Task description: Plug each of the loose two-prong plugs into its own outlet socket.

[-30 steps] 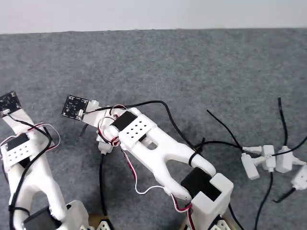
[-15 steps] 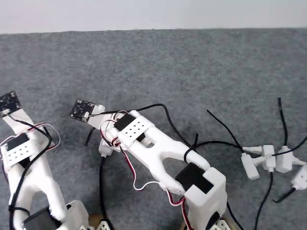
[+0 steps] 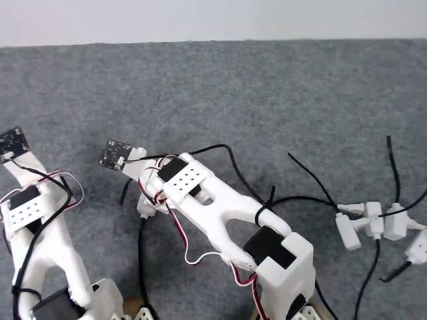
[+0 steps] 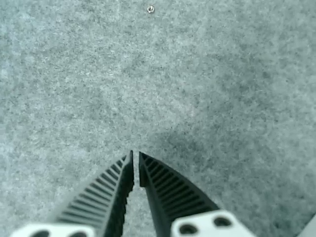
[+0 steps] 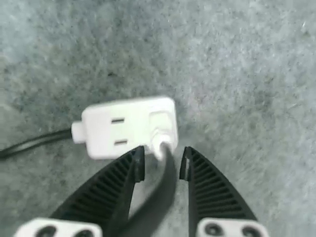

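Observation:
A white outlet socket (image 5: 118, 129) with two slots lies on the grey carpet, its black cord leading off one end. A white plug (image 5: 163, 123) sits against its other end, and that plug's black cord (image 5: 158, 197) runs back between my right gripper's fingers. My right gripper (image 5: 161, 159) is open, just behind the plug, its fingers either side of the cord. In the high view the right arm (image 3: 213, 200) stretches to the left over this socket (image 3: 143, 205). My left gripper (image 4: 136, 159) is shut over bare carpet; its arm (image 3: 33, 220) stands at the far left.
At the right edge lies a cluster of white plugs and sockets (image 3: 348, 232) (image 3: 397, 224) (image 3: 419, 245) with black cords (image 3: 313, 180) trailing across the carpet. Open carpet (image 3: 253, 93) stretches along the far side.
The right arm's wrist has shifted a little to the right and towards the near side, mostly in the first half second. The left arm has stayed still.

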